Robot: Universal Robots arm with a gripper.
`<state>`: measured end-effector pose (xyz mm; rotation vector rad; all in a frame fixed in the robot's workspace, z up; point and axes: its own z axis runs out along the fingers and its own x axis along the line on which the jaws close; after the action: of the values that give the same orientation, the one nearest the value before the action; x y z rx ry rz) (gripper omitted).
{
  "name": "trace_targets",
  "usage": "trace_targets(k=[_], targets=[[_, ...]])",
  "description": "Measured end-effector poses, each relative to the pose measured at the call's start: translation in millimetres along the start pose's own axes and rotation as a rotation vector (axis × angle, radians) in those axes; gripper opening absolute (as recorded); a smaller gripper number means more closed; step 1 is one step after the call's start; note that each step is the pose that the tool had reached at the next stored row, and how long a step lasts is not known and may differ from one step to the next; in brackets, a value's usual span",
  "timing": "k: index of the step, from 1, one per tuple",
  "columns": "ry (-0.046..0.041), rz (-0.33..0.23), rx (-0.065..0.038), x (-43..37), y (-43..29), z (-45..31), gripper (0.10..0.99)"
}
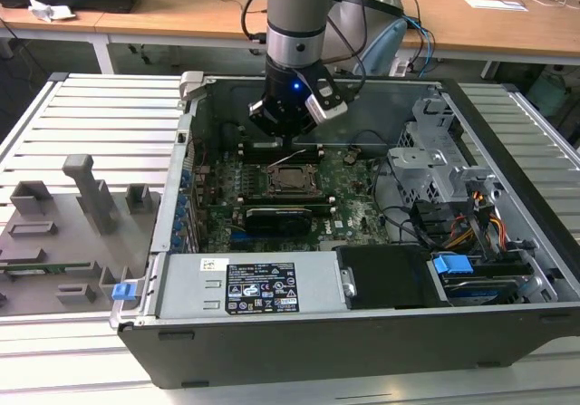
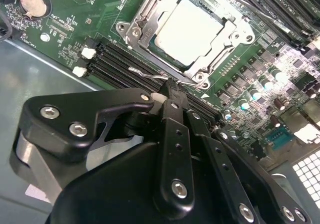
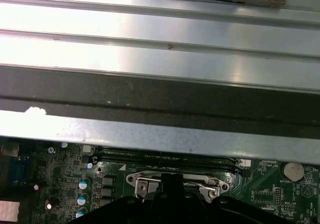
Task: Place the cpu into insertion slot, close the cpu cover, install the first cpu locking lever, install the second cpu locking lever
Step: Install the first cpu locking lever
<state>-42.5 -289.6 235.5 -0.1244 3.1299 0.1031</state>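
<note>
- Over the socket area of the green motherboard [image 1: 299,188], the black linkage gripper [image 2: 171,91] hangs from the grey arm with its fingers drawn together; their tips pinch or press at a thin silvery wire lever [image 2: 150,75], though I cannot tell whether the wire is actually clamped between them.
- Just beyond the fingertips in the second wrist view lies the small flat square cpu with its pale silvery top [image 2: 187,31], already seated in the black insertion slot.
- Around the chip, the thin silvery metal cpu cover [image 2: 141,27] lies flat, its cut-out centre framing the chip, so the cover looks closed.
- The lever runs along the socket edge nearest the gripper, its long axis parallel to the long black memory slots [image 2: 125,66] beside it; it appears slightly raised and, by my judgement, not yet latched.
- In the first wrist view the socket frame [image 3: 177,186] sits directly ahead of the gripper body.
- Round the board stands an open grey computer case [image 1: 172,197] resting on a ribbed metal table [image 1: 100,115], with grey fixtures [image 1: 86,197] toward the exterior view's left and wooden desks [image 1: 181,11] behind.
</note>
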Motion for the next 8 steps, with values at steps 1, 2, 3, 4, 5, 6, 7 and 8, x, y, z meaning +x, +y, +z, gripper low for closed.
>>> trace_targets(k=[1,2,3,4,5,6,7,8], targets=[[-0.0001,0.000,0.000,0.0,0.0,0.2,0.106],[-0.0001,0.000,0.000,0.0,0.0,0.4,0.106],[0.0000,0.000,0.000,-0.3,-0.1,0.6,0.106],[0.0000,0.000,0.000,-1.2,-0.1,0.9,0.106],[0.0000,0.000,0.000,-2.0,-0.2,1.2,0.106],[0.0000,0.000,0.000,-3.1,-0.4,1.7,0.106],[-0.0001,0.000,0.000,-3.7,-0.4,2.1,0.106],[-0.0001,0.000,-0.001,-4.3,-0.5,2.7,0.106]])
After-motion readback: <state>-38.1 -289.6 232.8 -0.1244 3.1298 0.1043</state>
